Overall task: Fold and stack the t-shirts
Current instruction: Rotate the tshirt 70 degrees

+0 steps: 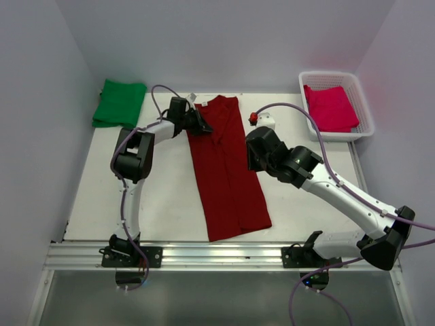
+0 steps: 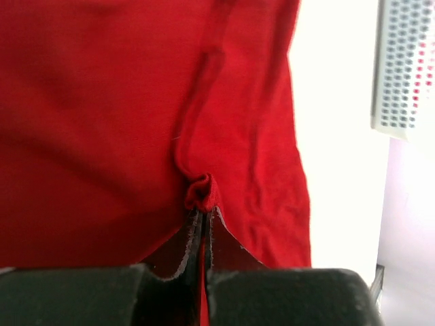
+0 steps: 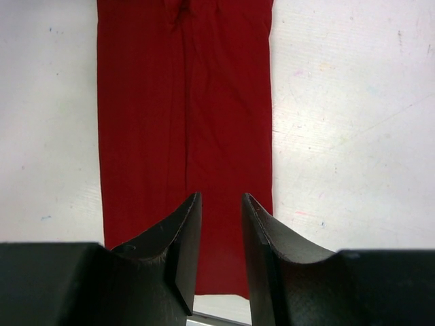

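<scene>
White tabletop, pale walls. At the far right corner a white lattice basket holds a pinkish-red t-shirt. A folded green t-shirt lies far left. The dark red t-shirt lies mid-table as a long strip. The left gripper is pinched tight on a pucker at its far end. The right gripper has its fingers apart over the cloth, gripping nothing.

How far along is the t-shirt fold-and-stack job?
Done: green t-shirt lies folded at the far left corner. In hand: maroon t-shirt is a long folded strip; left end effector shut on its far end, right end effector open above it. Left: finish that fold, deal with the pink t-shirt in the basket, stack.
</scene>
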Robot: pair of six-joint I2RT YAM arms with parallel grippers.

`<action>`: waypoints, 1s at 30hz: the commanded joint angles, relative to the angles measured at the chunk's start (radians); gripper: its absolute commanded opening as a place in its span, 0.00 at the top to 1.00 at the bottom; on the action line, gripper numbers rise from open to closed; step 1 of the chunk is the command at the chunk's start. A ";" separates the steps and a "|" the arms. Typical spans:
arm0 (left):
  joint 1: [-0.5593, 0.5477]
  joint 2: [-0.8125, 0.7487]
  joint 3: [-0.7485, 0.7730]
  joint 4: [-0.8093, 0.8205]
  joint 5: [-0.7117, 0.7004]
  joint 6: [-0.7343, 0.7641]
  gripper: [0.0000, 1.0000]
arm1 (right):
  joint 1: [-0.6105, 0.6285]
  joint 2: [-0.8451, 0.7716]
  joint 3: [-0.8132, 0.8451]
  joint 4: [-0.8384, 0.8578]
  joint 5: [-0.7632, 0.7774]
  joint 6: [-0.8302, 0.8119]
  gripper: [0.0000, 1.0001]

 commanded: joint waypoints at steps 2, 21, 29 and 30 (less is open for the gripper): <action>-0.061 -0.033 0.109 0.044 0.085 0.022 1.00 | -0.007 -0.028 -0.011 0.024 0.018 0.002 0.67; -0.184 0.081 0.223 -0.269 0.110 0.200 0.56 | -0.016 -0.026 -0.018 0.027 0.022 -0.002 0.59; -0.184 -0.161 0.010 -0.024 -0.011 0.186 0.23 | -0.021 -0.017 -0.024 0.028 0.028 -0.001 0.54; -0.184 -0.183 0.000 -0.023 -0.023 0.186 0.21 | -0.021 -0.015 -0.029 0.030 0.028 -0.001 0.54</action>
